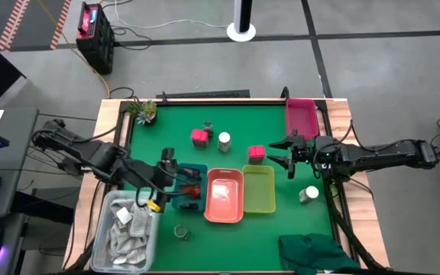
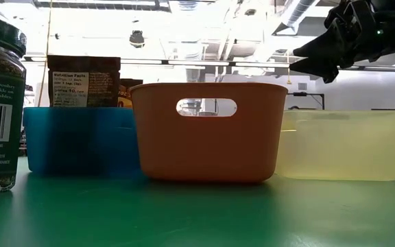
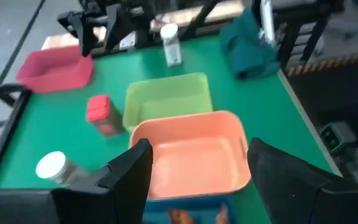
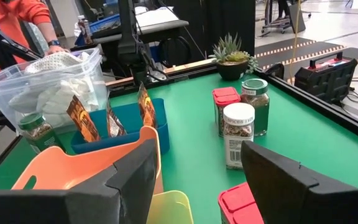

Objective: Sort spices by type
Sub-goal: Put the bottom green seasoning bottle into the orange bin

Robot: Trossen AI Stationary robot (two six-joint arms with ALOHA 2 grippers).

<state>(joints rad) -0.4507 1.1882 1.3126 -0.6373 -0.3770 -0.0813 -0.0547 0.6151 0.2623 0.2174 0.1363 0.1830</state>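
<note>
Nearest the front edge of the bench [image 1: 281, 114], a green-lidded jar [image 1: 180, 231] stands alone on open green felt, beside a clear plastic tub of grey and white cloths [image 1: 124, 229]. A rumpled dark green cloth [image 1: 315, 250] fills the front right corner.

Mid-bench, three smooth plastic trays stand side by side, close-set: blue tray [image 1: 197, 169], orange tray [image 1: 224, 195], translucent yellow-green tray [image 1: 259, 189]. Dark brown-orange packets [image 4: 82, 118] stand upright inside the blue tray. The left gripper [image 1: 176, 181] hangs over the blue tray, fingers [image 3: 132, 168] spread and empty. A white-lidded jar [image 1: 308, 195] stands upright to the right of the yellow-green tray, near the wooden rim.

The right gripper [image 1: 281, 151] hovers above the bench beside a pink cube box [image 1: 256, 153], fingers [image 4: 272, 171] released, holding nothing.

Farther back, a second pink cube box [image 1: 198, 137], a white-lidded jar [image 1: 224, 140] and a green-lidded jar [image 1: 208, 127] cluster together, with open felt around them. A pink tray [image 1: 302, 117] lies along the far right edge; a potted succulent [image 1: 143, 110] sits at the far left corner.
</note>
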